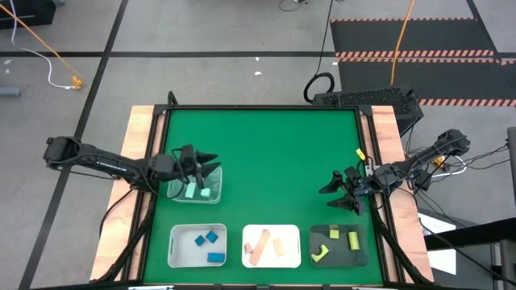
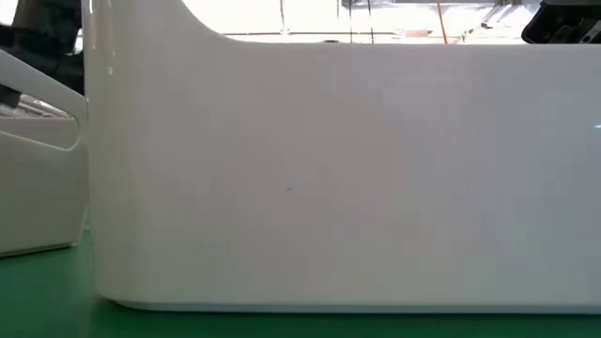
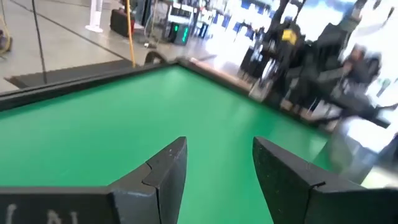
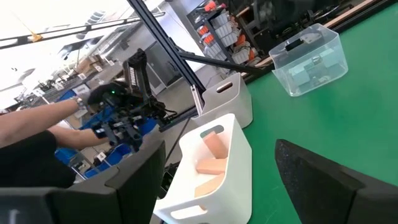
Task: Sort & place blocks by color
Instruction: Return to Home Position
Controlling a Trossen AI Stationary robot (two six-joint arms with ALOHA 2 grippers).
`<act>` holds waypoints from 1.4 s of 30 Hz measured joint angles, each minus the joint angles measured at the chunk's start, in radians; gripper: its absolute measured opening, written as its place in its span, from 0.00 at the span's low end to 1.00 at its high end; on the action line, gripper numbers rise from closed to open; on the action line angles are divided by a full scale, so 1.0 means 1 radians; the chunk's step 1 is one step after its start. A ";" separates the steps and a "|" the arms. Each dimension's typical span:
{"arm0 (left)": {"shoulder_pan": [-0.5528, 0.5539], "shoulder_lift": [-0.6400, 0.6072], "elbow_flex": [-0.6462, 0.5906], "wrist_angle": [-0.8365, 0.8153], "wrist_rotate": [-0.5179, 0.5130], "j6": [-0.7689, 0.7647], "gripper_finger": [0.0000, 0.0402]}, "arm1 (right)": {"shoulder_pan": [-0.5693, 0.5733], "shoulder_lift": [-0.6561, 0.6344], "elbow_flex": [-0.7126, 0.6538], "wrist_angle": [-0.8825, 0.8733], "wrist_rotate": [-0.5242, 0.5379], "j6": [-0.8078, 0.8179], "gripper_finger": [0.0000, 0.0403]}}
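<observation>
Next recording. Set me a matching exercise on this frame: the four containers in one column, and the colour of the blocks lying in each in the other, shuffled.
Containers:
1. clear bin
2. left white bin
3. middle white bin
4. dark tray

Contents:
A. blue blocks
B. yellow-green blocks
C. mint blocks
D. pink blocks

Pairs: 1-C, 2-A, 3-D, 4-B.
</observation>
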 joint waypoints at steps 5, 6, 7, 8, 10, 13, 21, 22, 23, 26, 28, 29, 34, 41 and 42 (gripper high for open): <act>-0.017 -0.004 -0.075 0.013 0.000 0.067 0.46 | 0.000 0.000 0.000 0.000 0.000 0.000 0.72; -0.020 -0.003 -0.080 0.013 0.000 0.068 0.46 | 0.000 0.000 0.000 0.000 0.000 0.000 0.72; -0.023 -0.003 -0.084 0.012 0.000 0.071 0.46 | 0.000 0.000 0.000 0.000 0.000 0.000 0.72; -0.023 -0.002 -0.086 0.012 0.000 0.080 0.46 | 0.000 0.000 0.000 0.000 0.000 0.000 0.72; -0.023 -0.002 -0.087 0.014 0.000 0.120 0.46 | 0.000 0.000 0.000 0.000 0.000 0.000 0.72; -0.023 -0.002 -0.087 0.012 0.000 0.185 0.46 | 0.000 0.000 0.000 0.000 0.000 0.000 0.72; -0.023 -0.133 -0.088 -0.216 -0.001 0.208 0.46 | 0.000 0.000 0.000 0.000 0.000 0.000 0.72; -0.023 -0.157 -0.088 -0.253 -0.001 0.208 0.46 | 0.000 0.000 0.000 0.000 0.000 0.000 0.72; -0.023 -0.178 -0.088 -0.281 -0.001 0.208 0.46 | 0.000 0.000 0.000 0.000 0.000 0.000 0.72; -0.023 -0.239 -0.088 -0.370 -0.001 0.208 0.46 | 0.000 0.000 0.000 0.000 0.000 0.000 0.72; -0.023 -0.281 -0.088 -0.409 -0.006 0.208 0.46 | 0.000 0.000 0.000 0.000 0.000 0.000 0.72; -0.023 -0.305 -0.089 -0.431 -0.021 0.208 0.46 | 0.000 0.000 0.000 0.000 0.000 0.000 0.72; -0.023 -0.431 -0.108 -0.492 -0.174 0.208 0.46 | 0.000 0.000 0.000 0.000 0.000 0.000 0.72; -0.023 -0.555 -0.108 -0.561 -0.379 0.287 0.46 | 0.000 0.000 0.000 0.000 0.000 0.000 0.72; -0.023 -0.576 -0.108 -0.568 -0.405 0.317 0.46 | 0.000 0.000 0.000 0.000 0.000 0.000 0.72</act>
